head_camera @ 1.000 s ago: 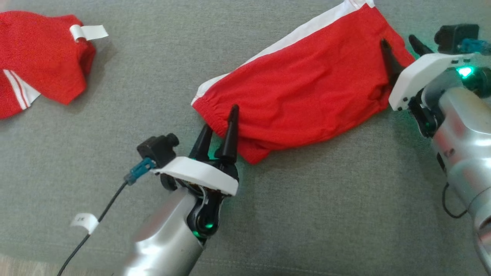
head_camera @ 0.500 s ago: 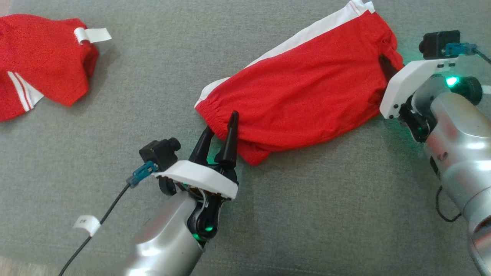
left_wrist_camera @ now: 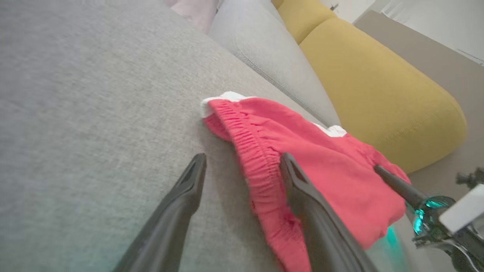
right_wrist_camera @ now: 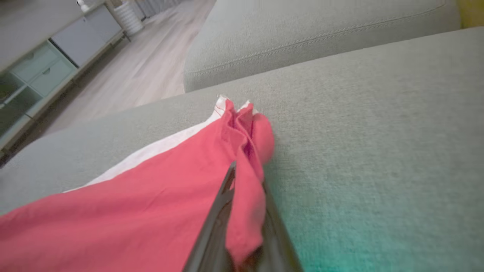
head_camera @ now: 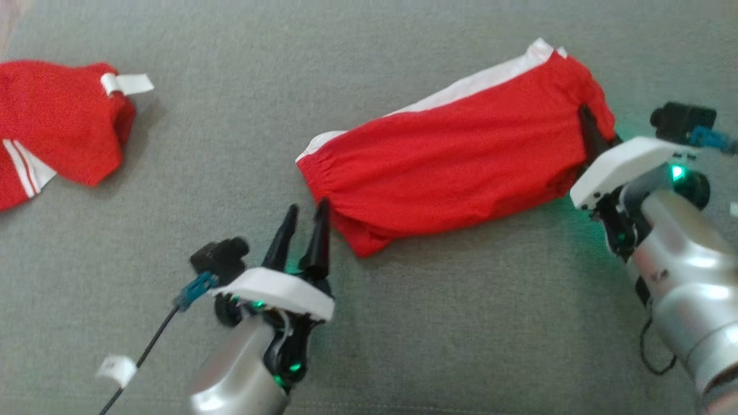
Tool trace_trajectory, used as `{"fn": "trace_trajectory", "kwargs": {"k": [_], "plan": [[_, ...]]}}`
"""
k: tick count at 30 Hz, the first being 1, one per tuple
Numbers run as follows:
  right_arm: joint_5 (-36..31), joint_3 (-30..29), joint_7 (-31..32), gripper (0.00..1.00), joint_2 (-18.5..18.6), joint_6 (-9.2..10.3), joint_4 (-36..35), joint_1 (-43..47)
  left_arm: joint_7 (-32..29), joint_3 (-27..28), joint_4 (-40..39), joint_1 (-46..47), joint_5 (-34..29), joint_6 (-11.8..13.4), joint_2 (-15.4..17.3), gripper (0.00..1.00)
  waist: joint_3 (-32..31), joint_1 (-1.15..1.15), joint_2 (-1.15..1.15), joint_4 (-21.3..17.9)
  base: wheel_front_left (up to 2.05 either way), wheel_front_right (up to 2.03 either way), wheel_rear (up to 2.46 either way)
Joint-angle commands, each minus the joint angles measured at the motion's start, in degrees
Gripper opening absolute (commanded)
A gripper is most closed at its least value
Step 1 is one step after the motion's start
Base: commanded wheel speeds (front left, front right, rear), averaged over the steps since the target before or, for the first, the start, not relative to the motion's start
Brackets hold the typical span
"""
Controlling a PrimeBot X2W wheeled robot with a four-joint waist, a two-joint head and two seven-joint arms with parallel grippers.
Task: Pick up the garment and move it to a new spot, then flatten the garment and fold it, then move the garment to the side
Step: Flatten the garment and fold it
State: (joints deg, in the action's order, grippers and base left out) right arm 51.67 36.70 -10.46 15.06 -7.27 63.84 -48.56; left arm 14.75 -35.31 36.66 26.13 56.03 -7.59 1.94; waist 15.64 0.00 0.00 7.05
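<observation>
The garment [head_camera: 455, 167] is a pair of red shorts with a white side stripe, lying stretched across the grey sofa seat [head_camera: 461, 323]. My right gripper [head_camera: 585, 112] is shut on its right-hand edge, where the red cloth [right_wrist_camera: 151, 204] bunches between the dark fingers [right_wrist_camera: 245, 173]. My left gripper [head_camera: 308, 206] stands open at the gathered waistband end. In the left wrist view its jaws [left_wrist_camera: 242, 156] straddle the waistband edge of the garment [left_wrist_camera: 325, 162], one finger over the cloth and the other over bare sofa. The right gripper's finger [left_wrist_camera: 378, 169] shows at the far end.
A second red garment [head_camera: 57, 127] with a white label [head_camera: 127, 83] lies at the far left of the seat. A yellow cushion [left_wrist_camera: 378, 75] and grey back cushions [right_wrist_camera: 302, 34] border the seat. Past the sofa's end are a wooden floor and a cabinet [right_wrist_camera: 56, 49].
My right gripper has shut on the garment's right edge. The left gripper's tips now reach only the waistband's edge instead of lying over it. The head view has shifted.
</observation>
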Motion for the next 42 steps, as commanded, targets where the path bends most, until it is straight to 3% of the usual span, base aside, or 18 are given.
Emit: {"fn": "trace_trajectory", "kwargs": {"k": [1, 8, 16, 26, 33, 40, 41, 42], "plan": [[0.8, 0.07, -1.29, 0.0, -0.42, -0.22, -1.6, 1.43, 0.25, 2.85, -0.59, -1.21, -0.64, 0.1, 0.94, 1.0, -1.74, 0.0, 0.0, -1.41, 0.0, 0.0, 0.0], [3.87, -1.03, -4.13, 0.0, -0.83, -0.22, -6.2, 8.73, 0.25, 12.44, -2.64, -7.49, -6.49, 0.1, 0.95, 1.0, -7.4, 0.0, 0.0, -5.0, 0.0, 0.0, 0.0], [3.49, -4.39, -4.51, 0.0, -0.66, -0.22, -11.03, 15.68, 0.25, 18.44, -4.16, -13.95, -9.18, 0.1, 0.95, 1.0, -11.94, 0.0, 0.0, -7.21, 0.0, 0.0, 0.0], [-2.07, -6.75, -4.52, 0.0, -2.3, -0.22, -17.5, 15.53, 0.25, 18.88, -5.6, -15.61, -9.19, 0.1, 0.94, 1.0, -10.33, 0.0, 0.0, -4.88, 0.0, 0.0, 0.0], [-6.26, -0.84, -4.5, 0.0, -7.47, -0.22, -25.63, 14.47, 0.25, 17.32, -5.56, -14.9, -8.5, 0.1, 0.94, 1.0, -9.8, 0.0, 0.0, -1.26, 0.0, 0.0, 0.0], [-7.28, 7.02, -3.89, 0.0, -11.25, -0.22, -22.72, 14.72, 0.25, 16.69, -4.83, -14.14, -9.23, 0.1, 0.94, 1.0, -9.51, 0.0, 0.0, 1.65, 0.0, 0.0, 0.0], [-7.11, 7.78, -3.46, 0.45, -11.59, -0.22, -21.53, 14.89, 0.25, 16.66, -4.66, -14.03, -9.24, 0.1, 0.94, 1.0, -9.52, 0.0, 0.0, 1.89, 0.0, 0.0, 0.0], [-7.11, 7.78, -3.46, 0.45, -11.59, -0.22, -21.53, 14.89, 0.25, 16.66, -4.66, -14.03, -9.24, 0.1, 0.94, 1.0, -9.52, 0.0, 0.0, 1.89, 0.0, 0.0, 0.0]]}}
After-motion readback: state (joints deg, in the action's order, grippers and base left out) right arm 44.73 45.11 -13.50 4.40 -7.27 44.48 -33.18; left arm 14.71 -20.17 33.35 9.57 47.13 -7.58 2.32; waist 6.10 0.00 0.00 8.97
